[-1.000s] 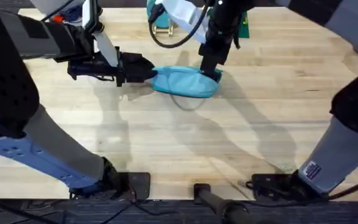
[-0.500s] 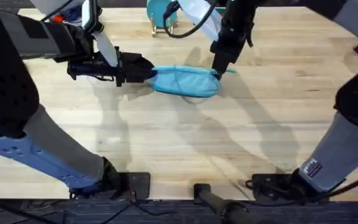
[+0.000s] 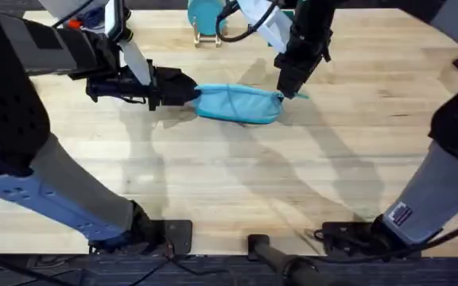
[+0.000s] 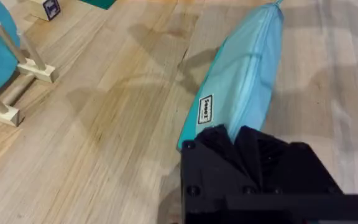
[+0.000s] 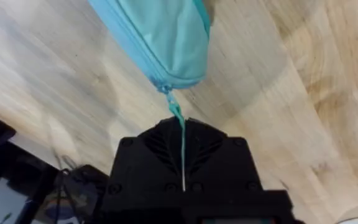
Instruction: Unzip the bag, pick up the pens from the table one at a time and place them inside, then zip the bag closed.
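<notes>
While the left gripper (image 3: 191, 89) clamps the bag (image 3: 238, 103) at its left end, the right gripper (image 3: 290, 90) pinches the zipper pull (image 5: 175, 109) at the right end. The bag lies mid-table (image 3: 237, 183), with bare wood toward the near edge.

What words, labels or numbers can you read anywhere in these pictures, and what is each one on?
Bag: a small white tag near the left claw carries dark lettering, too blurred to read.
Wooden block: a dark printed mark, too small to read.
Right arm's sticker: a blue and white label, too small to read.
No text reads clearly anywhere.
</notes>
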